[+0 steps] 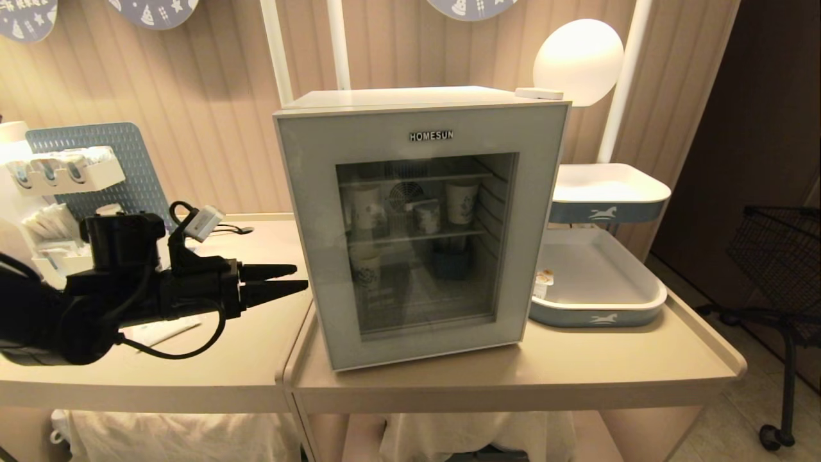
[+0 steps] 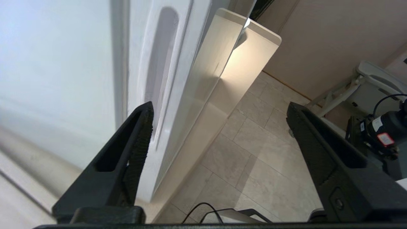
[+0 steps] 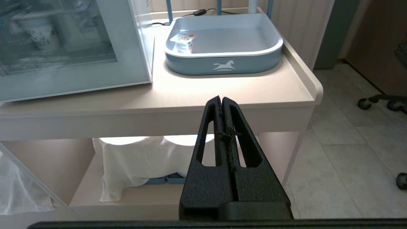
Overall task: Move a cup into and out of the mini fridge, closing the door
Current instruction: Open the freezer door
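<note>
White mini fridge (image 1: 359, 109) centre frame, door (image 1: 308, 212) closed. My left gripper (image 1: 292, 280) spread wide, empty, at door's left edge, mid-left. I approach recess, jaws still opening. Cup: I can't pick out. Right gripper (image 3: 221, 99) pressed together, parked.
</note>
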Robot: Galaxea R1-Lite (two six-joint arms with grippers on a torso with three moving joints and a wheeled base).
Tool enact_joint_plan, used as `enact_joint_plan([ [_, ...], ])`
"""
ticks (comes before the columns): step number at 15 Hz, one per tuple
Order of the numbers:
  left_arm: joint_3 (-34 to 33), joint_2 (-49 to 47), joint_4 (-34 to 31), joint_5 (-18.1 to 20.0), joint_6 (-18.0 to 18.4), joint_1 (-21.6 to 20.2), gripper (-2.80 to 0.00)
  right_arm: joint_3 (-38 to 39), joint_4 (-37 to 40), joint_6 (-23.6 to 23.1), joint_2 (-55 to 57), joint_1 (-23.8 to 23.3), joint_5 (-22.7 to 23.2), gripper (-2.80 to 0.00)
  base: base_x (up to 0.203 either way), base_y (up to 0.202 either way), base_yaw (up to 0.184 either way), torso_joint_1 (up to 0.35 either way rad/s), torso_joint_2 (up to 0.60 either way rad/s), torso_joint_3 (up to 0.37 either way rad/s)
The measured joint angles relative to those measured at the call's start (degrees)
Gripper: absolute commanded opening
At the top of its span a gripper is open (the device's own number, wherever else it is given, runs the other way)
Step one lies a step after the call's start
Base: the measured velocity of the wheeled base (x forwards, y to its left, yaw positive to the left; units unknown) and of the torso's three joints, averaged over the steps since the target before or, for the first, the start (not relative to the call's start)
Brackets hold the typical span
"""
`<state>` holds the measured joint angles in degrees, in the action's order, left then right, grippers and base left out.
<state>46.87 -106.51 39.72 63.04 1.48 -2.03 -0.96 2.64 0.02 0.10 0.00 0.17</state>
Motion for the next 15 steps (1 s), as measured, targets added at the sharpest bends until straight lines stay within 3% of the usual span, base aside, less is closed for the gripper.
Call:
enact_joint_plan([
  [9,2.85,-2.08,0.00,-1.99,-0.62,2.17,0.00,0.00,0.00,0.00,0.00,0.00,0.00,-2.80,0.000,0.000,0.000,0.000,0.00,0.000],
  [12,2.58,-1.79,0.05,-1.50,-3.73,3.09,0.00,0.00,0.00,-0.02,0.00,0.00,-0.02,-2.80,0.000,0.000,0.000,0.000,0.00,0.000],
  [15,2.77,-1.79,0.13,-1.60,-3.89,4.89,0.00,0.00,0.00,-0.02,0.00,0.02,-0.01,-2.80,0.000,0.000,0.000,0.000,0.00,0.000],
])
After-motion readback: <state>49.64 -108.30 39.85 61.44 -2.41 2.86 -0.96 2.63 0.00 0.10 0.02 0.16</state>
